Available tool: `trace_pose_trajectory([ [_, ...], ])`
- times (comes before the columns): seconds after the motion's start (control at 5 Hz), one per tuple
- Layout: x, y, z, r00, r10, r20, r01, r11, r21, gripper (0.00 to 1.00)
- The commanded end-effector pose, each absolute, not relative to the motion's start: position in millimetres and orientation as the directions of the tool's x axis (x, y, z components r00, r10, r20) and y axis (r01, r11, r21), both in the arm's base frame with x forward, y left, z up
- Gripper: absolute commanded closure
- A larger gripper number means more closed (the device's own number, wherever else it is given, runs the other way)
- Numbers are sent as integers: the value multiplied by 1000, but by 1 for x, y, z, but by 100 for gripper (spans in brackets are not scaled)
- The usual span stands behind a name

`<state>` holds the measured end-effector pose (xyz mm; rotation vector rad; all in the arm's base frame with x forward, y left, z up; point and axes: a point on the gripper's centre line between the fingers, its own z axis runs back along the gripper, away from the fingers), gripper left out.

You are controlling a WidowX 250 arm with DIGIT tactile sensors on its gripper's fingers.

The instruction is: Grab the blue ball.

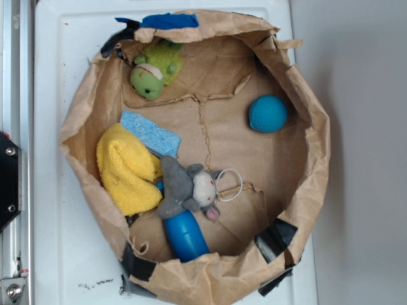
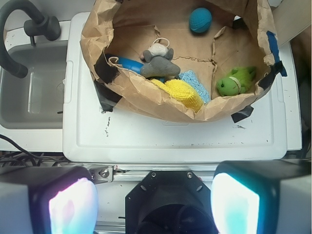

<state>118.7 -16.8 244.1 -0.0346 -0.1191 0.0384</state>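
Observation:
The blue ball (image 1: 268, 114) is a small round teal ball lying alone on the paper floor at the right side of the brown paper bag basket (image 1: 318, 146). In the wrist view the blue ball (image 2: 200, 20) sits at the far top, inside the same paper basket (image 2: 92, 34). My gripper (image 2: 153, 204) hangs well back from the basket, over the robot's black base, with its two glowing pads wide apart and nothing between them. The gripper does not show in the exterior view.
The basket also holds a green plush (image 1: 154, 70), a light-blue sponge (image 1: 151, 133), a yellow cloth (image 1: 127, 168), a grey plush mouse (image 1: 189, 186) and a glossy blue capsule toy (image 1: 186, 235). It stands on a white board (image 2: 170, 139). A sink (image 2: 31, 87) lies to the left.

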Motion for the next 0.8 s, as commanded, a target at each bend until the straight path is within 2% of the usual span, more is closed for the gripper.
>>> trace_pose_trajectory([
  [0.0,119,-17,244,992,40,118,-36,999,-37,0],
  [0.2,159,-10,235,984,106,140,-105,994,-16,0],
  [0.4,192,-4,220,982,136,129,-137,991,-4,0],
  [0.6,219,8,210,981,146,128,-141,989,-42,0],
])
